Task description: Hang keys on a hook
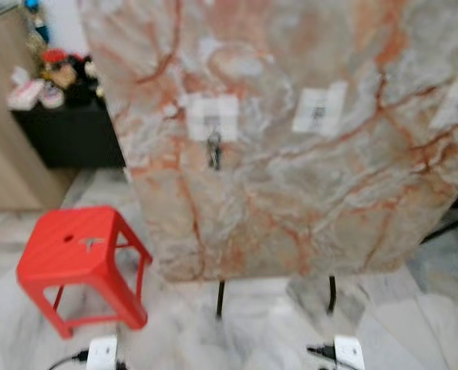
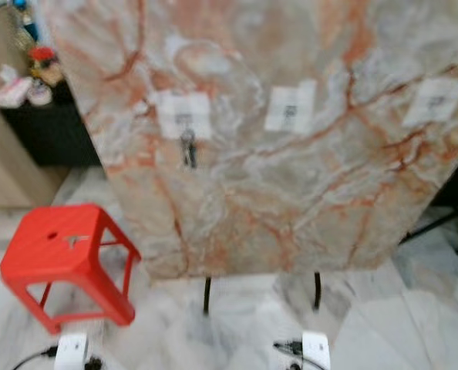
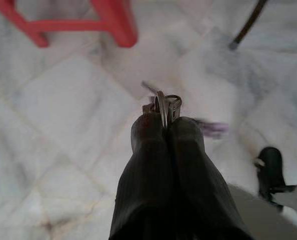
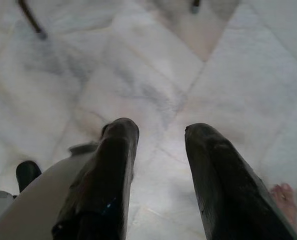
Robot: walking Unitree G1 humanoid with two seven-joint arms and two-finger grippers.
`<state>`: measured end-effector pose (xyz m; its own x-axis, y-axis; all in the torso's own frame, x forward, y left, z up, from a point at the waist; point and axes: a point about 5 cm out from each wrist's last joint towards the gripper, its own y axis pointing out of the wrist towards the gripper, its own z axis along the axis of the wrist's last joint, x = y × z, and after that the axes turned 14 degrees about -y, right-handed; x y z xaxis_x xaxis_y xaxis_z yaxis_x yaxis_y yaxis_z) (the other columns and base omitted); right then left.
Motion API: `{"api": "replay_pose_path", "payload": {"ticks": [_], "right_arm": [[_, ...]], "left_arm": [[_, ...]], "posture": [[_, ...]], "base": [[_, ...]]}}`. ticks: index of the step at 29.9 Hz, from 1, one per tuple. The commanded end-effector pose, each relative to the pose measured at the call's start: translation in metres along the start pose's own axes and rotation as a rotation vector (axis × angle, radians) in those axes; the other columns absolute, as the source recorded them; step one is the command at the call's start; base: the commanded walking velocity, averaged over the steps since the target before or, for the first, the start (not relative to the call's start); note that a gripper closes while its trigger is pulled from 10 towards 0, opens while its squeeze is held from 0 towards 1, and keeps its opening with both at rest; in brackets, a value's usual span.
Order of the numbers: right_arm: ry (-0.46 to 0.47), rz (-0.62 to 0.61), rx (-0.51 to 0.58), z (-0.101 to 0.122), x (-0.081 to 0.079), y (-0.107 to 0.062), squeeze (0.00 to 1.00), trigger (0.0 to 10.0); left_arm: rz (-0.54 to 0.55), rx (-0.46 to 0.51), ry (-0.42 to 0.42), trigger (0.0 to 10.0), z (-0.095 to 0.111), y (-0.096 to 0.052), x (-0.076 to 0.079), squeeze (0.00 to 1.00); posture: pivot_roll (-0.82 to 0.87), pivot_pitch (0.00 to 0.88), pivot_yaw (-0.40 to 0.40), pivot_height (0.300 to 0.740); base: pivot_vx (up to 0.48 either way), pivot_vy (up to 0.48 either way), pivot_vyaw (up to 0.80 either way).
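Note:
My left gripper [image 3: 164, 122] hangs low over the marble floor, shut on a bunch of metal keys [image 3: 163, 105] that sticks out past its fingertips, with a blurred purple tag [image 3: 212, 128] beside them. An upright marble panel [image 1: 291, 200] stands ahead with three white hook pads: left [image 1: 212, 116], middle [image 1: 319, 108] and right [image 1: 456, 104]. Another dark bunch of keys [image 1: 213, 152] hangs from the left pad's hook. My right gripper [image 4: 161, 137] is open over the floor with nothing between its fingers.
A red plastic stool [image 1: 82, 258] stands at the left, in front of the panel. The panel rests on thin black legs [image 1: 220, 299]. A black cabinet [image 1: 67, 135] with small items is at the back left. What looks like a person's toes [image 4: 283, 196] shows near my right gripper.

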<state>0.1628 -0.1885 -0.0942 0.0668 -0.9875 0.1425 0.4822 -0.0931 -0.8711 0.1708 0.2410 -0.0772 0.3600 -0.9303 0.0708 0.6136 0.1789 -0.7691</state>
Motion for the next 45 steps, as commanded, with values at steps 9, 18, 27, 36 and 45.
{"api": "replay_pose_path", "payload": {"ticks": [9,18,27,36,45], "right_arm": [[-0.005,0.011,-0.012,-0.003,-0.003,0.000,0.00,10.0],[-0.011,0.015,-0.018,-0.005,-0.005,-0.001,0.00,10.0],[-0.009,0.016,-0.019,-0.005,-0.006,0.000,0.00,10.0],[-0.009,0.017,-0.022,-0.006,-0.007,-0.001,0.00,10.0],[-0.012,0.014,-0.005,-0.003,-0.005,0.000,0.00,10.0]], "left_arm": [[0.001,-0.014,0.010,10.0,-0.009,-0.002,0.001,0.00],[-0.008,0.006,0.021,10.0,-0.006,-0.001,0.005,0.00],[-0.032,0.048,0.020,10.0,0.005,0.001,0.010,0.00],[-0.050,0.074,0.019,10.0,0.013,0.003,0.014,0.00],[-0.066,0.114,-0.009,10.0,0.024,0.005,0.018,0.00]], "posture": [[-0.02,0.016,0.001,0.740],[-0.02,0.003,0.003,0.740],[-0.01,0.012,0.003,0.740],[-0.01,0.015,0.003,0.740],[-0.01,0.025,0.000,0.740]], "base": [[0.000,0.000,-0.75],[0.000,0.000,-0.75],[0.000,0.000,-0.75],[0.000,0.000,-0.75],[0.000,0.000,-0.20]]}}
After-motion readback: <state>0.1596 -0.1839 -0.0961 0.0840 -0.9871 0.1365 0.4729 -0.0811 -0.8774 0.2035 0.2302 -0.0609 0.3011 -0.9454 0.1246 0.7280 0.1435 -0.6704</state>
